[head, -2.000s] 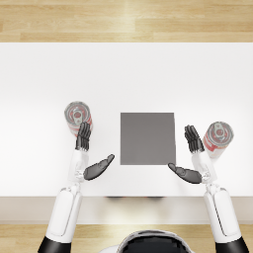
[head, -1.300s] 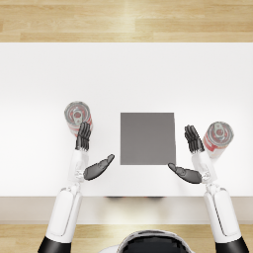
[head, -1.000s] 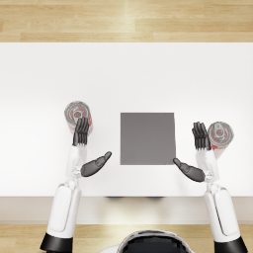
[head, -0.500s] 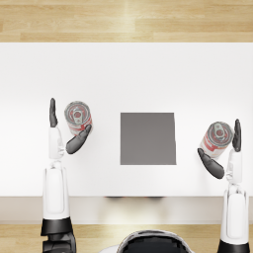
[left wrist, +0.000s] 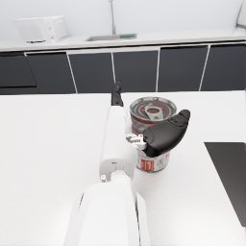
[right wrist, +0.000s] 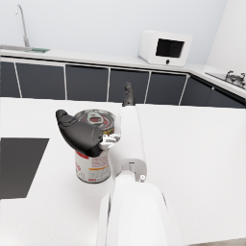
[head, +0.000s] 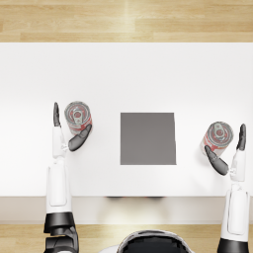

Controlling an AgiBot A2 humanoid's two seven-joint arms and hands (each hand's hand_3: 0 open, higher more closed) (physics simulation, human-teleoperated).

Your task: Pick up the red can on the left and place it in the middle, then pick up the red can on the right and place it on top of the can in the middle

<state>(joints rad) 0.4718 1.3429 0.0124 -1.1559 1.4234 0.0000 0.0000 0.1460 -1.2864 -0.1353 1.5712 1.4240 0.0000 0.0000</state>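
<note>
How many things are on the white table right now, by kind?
Red cans: 2, the left can and the right can
Dark grey square mats: 1, the mat between them
Total: 3

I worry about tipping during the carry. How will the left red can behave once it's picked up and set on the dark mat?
The left red can looks rigid metal, so it should hold shape in the left hand. Upright with a flat base, it probably sits steady on the dark mat; knocked over, it would likely roll.
</note>
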